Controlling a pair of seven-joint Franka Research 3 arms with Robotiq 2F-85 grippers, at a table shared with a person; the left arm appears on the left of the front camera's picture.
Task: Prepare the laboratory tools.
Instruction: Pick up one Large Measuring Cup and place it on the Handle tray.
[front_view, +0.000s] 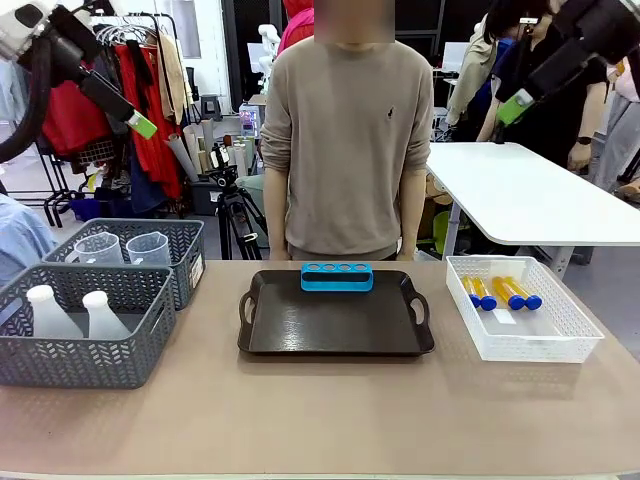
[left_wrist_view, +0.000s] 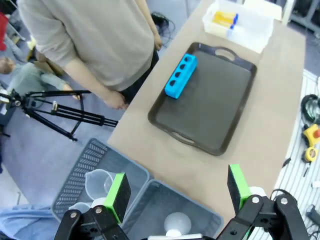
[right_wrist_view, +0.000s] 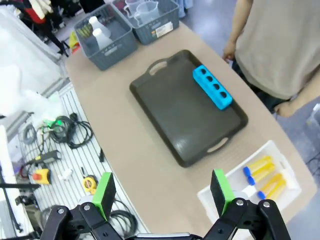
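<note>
At the far edge of the dark tray (front_view: 335, 325) stands the blue rack (front_view: 337, 277). The flasks (front_view: 50, 312) and beakers (front_view: 148, 248) sit in the grey baskets (front_view: 90, 360), and the tubes (front_view: 515, 292) lie in the white basket (front_view: 520, 345). The left gripper (left_wrist_view: 177, 192) and the right gripper (right_wrist_view: 162, 192) hang open and empty. The tubes lie close together, so wide jaws may catch two.

The blue four-hole rack (front_view: 337, 277) sits empty, holes up, on the dark tray's (front_view: 335, 340) far edge. Four blue-capped amber tubes (front_view: 515, 293) lie flat in the white basket (front_view: 560, 340). Two clear beakers (front_view: 148, 248) and two white flasks (front_view: 103, 315) stand upright in grey baskets (front_view: 90, 365).
</note>
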